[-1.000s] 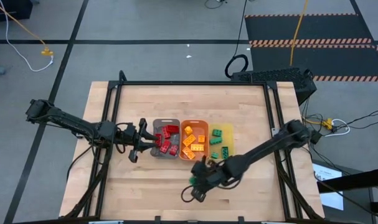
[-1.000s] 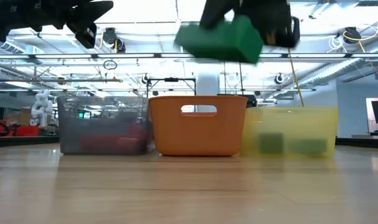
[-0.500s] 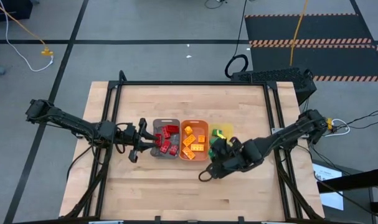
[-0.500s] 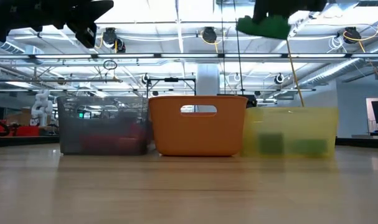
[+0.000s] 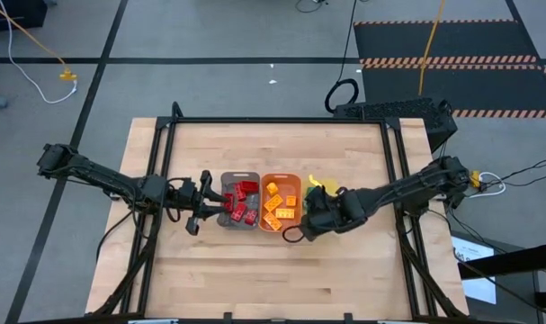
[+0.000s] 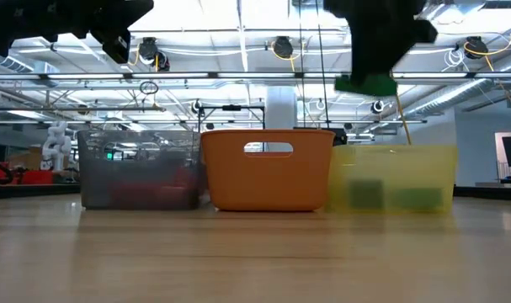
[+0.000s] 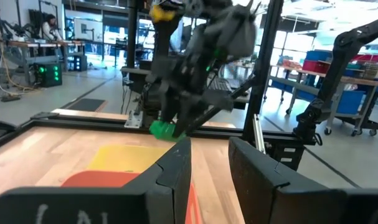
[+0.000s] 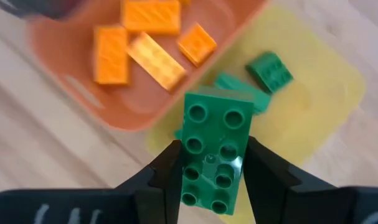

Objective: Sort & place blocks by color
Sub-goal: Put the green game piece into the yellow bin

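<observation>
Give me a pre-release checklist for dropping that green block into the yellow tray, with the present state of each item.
1. Right gripper shut on the green block: ok, both fingers clamp its sides.
2. Block above the yellow tray, not the orange tray: ok in the right wrist view; it hangs near the shared edge, so centring cannot tell.
3. Block clear of the tray rim: ok, the low view shows it raised above the rim.
4. Landing spot free: cannot tell; green blocks already lie below.
5. Left gripper out of the way: ok, it waits beside the grey tray.
</observation>
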You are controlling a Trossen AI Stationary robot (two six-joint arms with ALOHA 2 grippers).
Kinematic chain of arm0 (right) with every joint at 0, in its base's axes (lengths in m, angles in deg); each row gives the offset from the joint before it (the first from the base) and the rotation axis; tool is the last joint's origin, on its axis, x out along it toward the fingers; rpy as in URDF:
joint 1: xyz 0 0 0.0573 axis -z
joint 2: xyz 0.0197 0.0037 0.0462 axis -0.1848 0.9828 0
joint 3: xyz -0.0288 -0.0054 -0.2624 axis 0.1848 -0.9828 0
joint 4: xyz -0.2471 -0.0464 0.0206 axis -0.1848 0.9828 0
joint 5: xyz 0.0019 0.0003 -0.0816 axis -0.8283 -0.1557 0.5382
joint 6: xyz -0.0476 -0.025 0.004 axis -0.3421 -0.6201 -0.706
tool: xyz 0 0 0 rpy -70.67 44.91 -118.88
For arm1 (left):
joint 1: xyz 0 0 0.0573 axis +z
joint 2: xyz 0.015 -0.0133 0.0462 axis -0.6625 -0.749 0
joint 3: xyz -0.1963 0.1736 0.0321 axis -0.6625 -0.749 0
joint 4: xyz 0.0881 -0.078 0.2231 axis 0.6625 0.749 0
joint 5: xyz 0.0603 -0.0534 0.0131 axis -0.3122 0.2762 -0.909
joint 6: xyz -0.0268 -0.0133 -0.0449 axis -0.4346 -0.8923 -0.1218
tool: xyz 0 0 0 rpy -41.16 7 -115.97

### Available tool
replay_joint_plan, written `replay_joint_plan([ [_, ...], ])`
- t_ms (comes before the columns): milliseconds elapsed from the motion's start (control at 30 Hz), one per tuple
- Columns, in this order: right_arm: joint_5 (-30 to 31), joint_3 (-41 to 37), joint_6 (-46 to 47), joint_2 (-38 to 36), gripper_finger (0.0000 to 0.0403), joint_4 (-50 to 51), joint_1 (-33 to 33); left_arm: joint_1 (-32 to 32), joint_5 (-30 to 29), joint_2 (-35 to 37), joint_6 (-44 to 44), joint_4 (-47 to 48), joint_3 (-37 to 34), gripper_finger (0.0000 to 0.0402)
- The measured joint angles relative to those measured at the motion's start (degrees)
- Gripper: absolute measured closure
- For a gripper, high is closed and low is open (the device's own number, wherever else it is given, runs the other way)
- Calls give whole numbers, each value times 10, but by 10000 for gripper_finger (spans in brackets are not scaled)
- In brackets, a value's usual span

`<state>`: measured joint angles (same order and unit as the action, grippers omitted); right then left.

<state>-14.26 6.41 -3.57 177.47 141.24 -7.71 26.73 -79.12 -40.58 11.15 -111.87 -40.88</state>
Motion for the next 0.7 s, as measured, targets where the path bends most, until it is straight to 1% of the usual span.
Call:
replay_joint_plan([
  [133,-39,-53,-9,0,278,-25,20,0,0,0,0,-1,0,293],
  [267,-41,-102,-20,1,276,-57,32,0,0,0,0,0,0,293],
  [333,-38,-117,-43,0,270,-77,37,0,0,0,0,0,0,293],
  [400,-30,-126,-61,0,257,-99,41,0,0,0,1,1,0,293],
  [500,-21,-127,-83,0,225,-124,46,0,-1,0,5,6,0,293],
  [700,-24,-127,-99,0,167,-110,56,0,-1,0,12,24,0,293],
])
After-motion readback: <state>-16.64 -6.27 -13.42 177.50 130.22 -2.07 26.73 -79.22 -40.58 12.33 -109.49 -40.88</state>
